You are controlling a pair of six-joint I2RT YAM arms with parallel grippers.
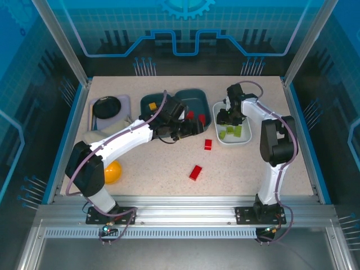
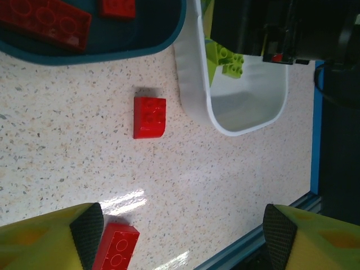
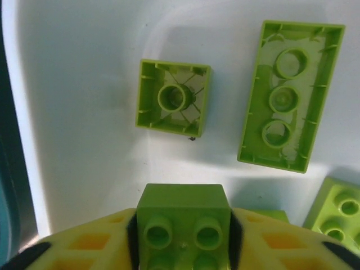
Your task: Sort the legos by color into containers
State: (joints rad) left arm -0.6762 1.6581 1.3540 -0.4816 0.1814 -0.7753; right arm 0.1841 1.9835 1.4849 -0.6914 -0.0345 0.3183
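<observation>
The right gripper (image 3: 183, 239) holds a green brick (image 3: 183, 216) studs-up between its fingers, the pads tight against both sides with no gap to see. It hangs over the white bin (image 3: 84, 84), where more green bricks lie: a square one (image 3: 173, 97) and a long one (image 3: 289, 95), both upside down and side by side but apart, and another (image 3: 337, 211) at the right edge of the wrist view. From above, this gripper (image 1: 228, 118) sits over the bin's left end, and the bin (image 1: 233, 142) stands at the right of the table. The left gripper (image 2: 183, 230) is wide open and holds nothing; it hovers over bare table (image 2: 236, 185). One red brick (image 2: 115, 247) lies just beside its left finger (image 2: 87, 230), and a second red brick (image 2: 149, 117) lies further out, near the white bin's wall (image 2: 191, 84) but not touching it. Beyond that, the right teal bin (image 2: 112, 45) holds a long red brick (image 2: 48, 22) and a smaller one (image 2: 118, 7). From above, the left gripper (image 1: 188, 128) is at the near edge of that teal bin (image 1: 194, 100), and the left teal bin (image 1: 143, 101) next to it holds an orange-yellow brick (image 1: 152, 106).
</observation>
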